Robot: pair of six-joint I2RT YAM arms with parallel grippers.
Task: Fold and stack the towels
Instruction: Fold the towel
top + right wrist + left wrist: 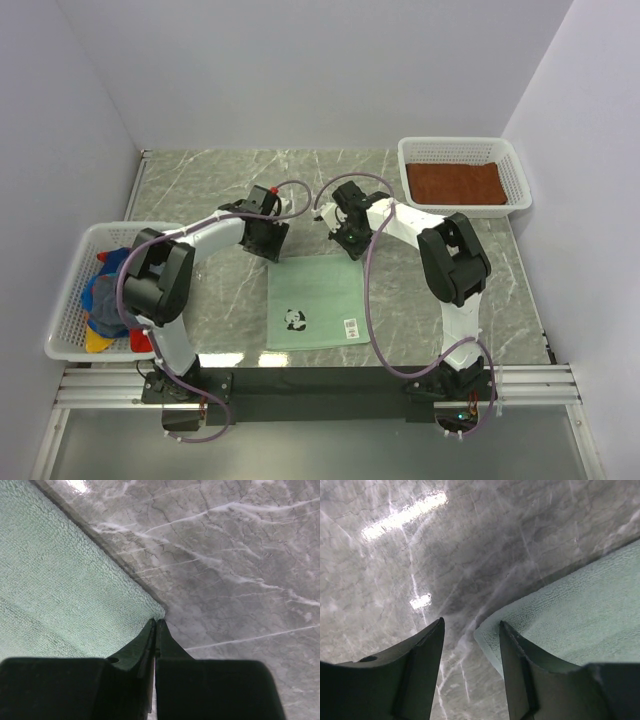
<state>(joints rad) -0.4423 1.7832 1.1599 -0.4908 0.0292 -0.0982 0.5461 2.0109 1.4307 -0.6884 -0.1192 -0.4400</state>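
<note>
White walls (300,70) close in a grey marbled bench (220,180). At centre frame of the overhead view lies a pale mint-green terry towel with a panda print (320,285), spread flat and single-layered, its panda toward the lower left. A white mesh basket at upper right (460,142) holds a folded rust-brown towel (455,183). A white mesh basket at the left edge (68,295) holds crumpled bright red, blue and yellow towels (105,300).

Both arms reach to the mint towel's upper edge, one at each corner. In the left wrist view the left fingers (420,670) stand apart with a clear gap, straddling the corner of the towel (580,610); one sits over the cloth, the other over bare stone, and nothing is pinched. In the right wrist view the right fingers (142,650) are pressed together, their tips meeting the other upper corner of the towel (60,590). I cannot tell whether any cloth is nipped between them.

The step in hand looks like taking hold of the two far corners for the first fold. Next, the left fingers likely need to pinch the corner firmly. Both corners should then rise together and travel toward the lower edge, kept level so the edges line up.
</note>
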